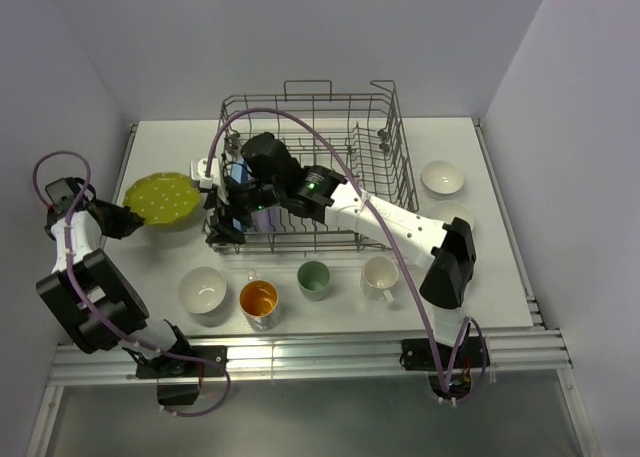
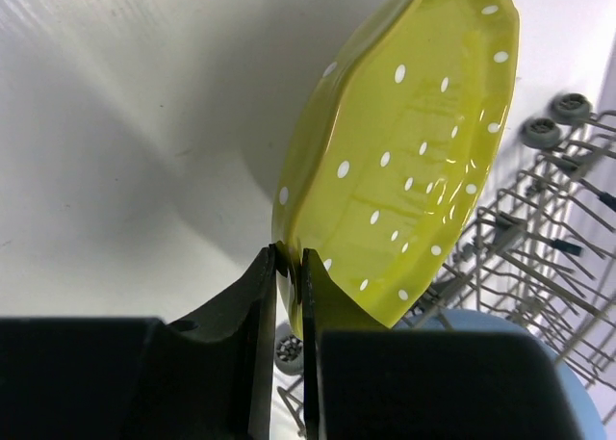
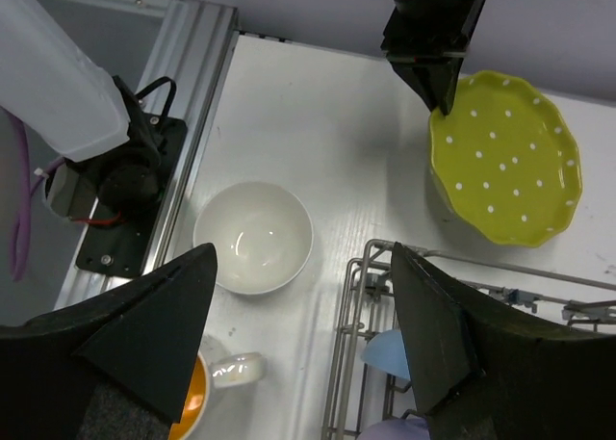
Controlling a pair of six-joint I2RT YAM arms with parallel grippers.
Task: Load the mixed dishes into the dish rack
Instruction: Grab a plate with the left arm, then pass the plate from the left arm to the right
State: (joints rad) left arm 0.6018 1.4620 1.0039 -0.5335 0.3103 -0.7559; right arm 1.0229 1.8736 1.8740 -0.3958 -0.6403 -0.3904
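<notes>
White table (image 1: 500,277) enclosed by plain pale walls (image 1: 300,37), with an aluminium rail (image 1: 320,352) along the near edge where both arm bases are bolted.

Dish rack (image 1: 395,147): a grey wire basket standing at the far middle of the table. A blue plate (image 3: 383,351) stands among the tines at its left end, with a lavender edge just below it in the right wrist view.

Yellow-green plate (image 1: 165,197), white-dotted with a scalloped rim: it lies left of the rack and apart from it, tilted over the bare table. The left gripper (image 2: 290,267) is clenched on its rim, one finger on each face. Whether the plate's lower edge touches the table cannot be told.

The right arm reaches diagonally across the rack's near side, covering much of it from above. The right gripper (image 3: 303,267) hangs over the rack's near left corner, fingers spread wide and grasping nothing.

Row along the near side of the rack, left to right: white bowl (image 1: 203,289), orange-inside cup (image 1: 259,299), pale green cup (image 1: 314,279), white mug (image 1: 380,275). All are upright and apart from one another.

A second white bowl (image 1: 441,177) sits to the right of the rack.

A purple cable (image 1: 330,142) arcs over the rack above the right arm.
</notes>
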